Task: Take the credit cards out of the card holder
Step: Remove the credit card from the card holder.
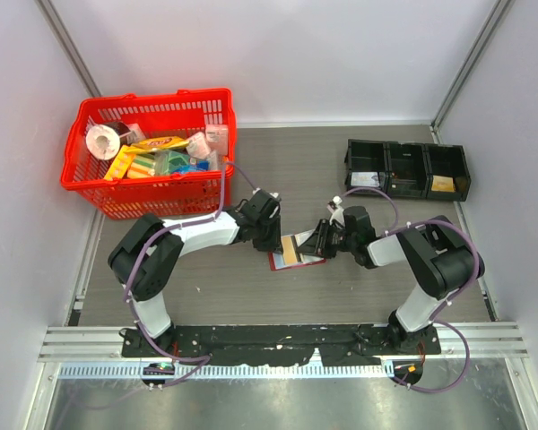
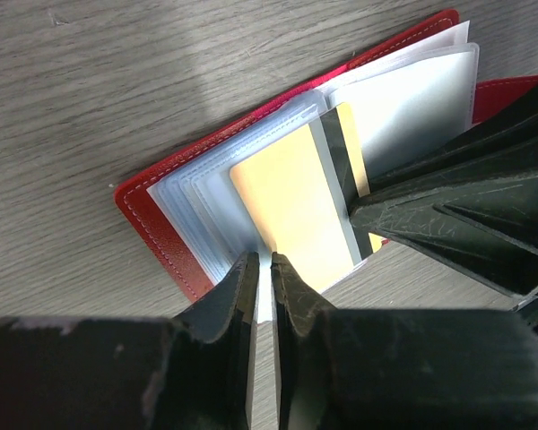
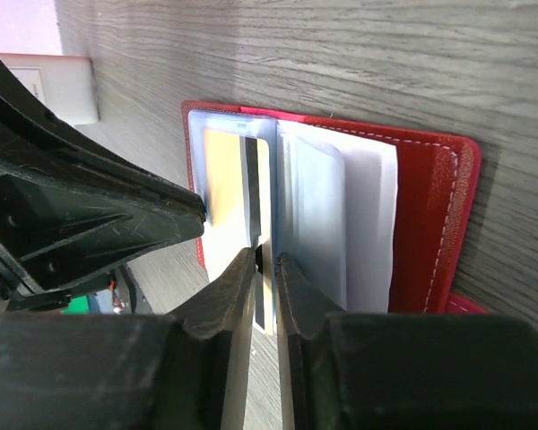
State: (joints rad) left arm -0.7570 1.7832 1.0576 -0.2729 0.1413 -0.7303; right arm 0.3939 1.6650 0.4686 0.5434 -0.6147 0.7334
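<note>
The red card holder [image 1: 283, 263] lies open on the table between my two grippers, its pale blue sleeves fanned out [image 2: 197, 193]. A tan/gold card [image 1: 292, 250] with a black stripe sticks partway out of a sleeve [image 2: 291, 197]. My left gripper [image 2: 262, 265] is shut on the edge of a pale sleeve at the holder's near side [image 1: 273, 240]. My right gripper [image 3: 265, 260] is shut on the striped edge of the gold card [image 3: 222, 170], coming from the opposite side [image 1: 319, 242]. The holder's red cover [image 3: 430, 224] and paler sleeves lie to the right of that card.
A big red basket [image 1: 148, 193] full of groceries stands at the back left. A black three-compartment tray [image 1: 408, 148] stands at the back right, with something pale in its left bin and something yellow in its right bin. Grey walls enclose the table.
</note>
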